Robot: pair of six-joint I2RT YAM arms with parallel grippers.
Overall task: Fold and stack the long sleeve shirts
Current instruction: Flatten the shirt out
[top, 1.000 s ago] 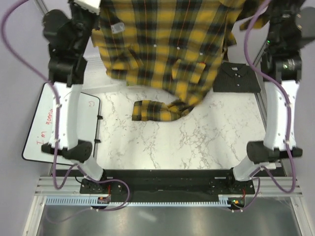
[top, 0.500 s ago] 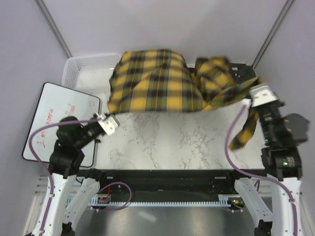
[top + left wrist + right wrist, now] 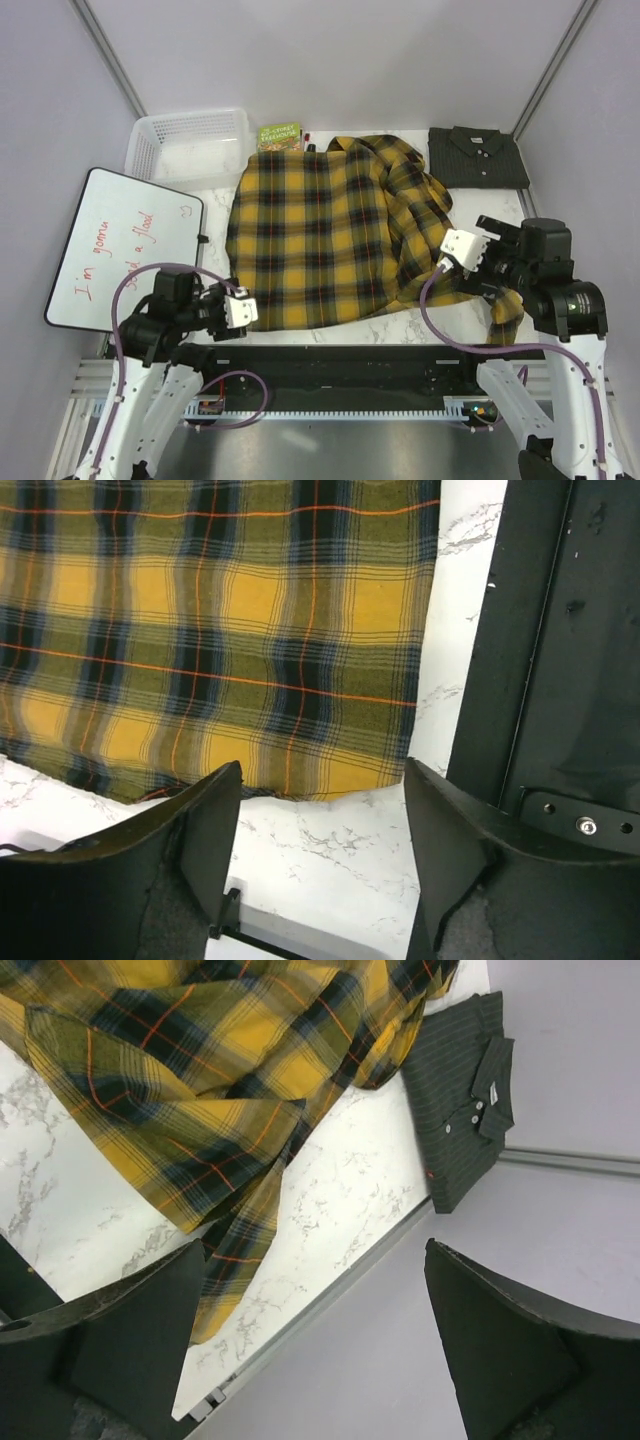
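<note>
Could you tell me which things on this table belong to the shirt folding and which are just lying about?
Part of the job:
- plaid shirt, spread open on the table
- grey shirt, already folded at the far right

Just lying about:
- whiteboard
- basket
- small green book

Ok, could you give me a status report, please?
Left gripper, right gripper open, empty. Yellow-and-black plaid cloth shirt spread unfolded, right side bunched. Folded dark grey shirt, far right corner.
</note>
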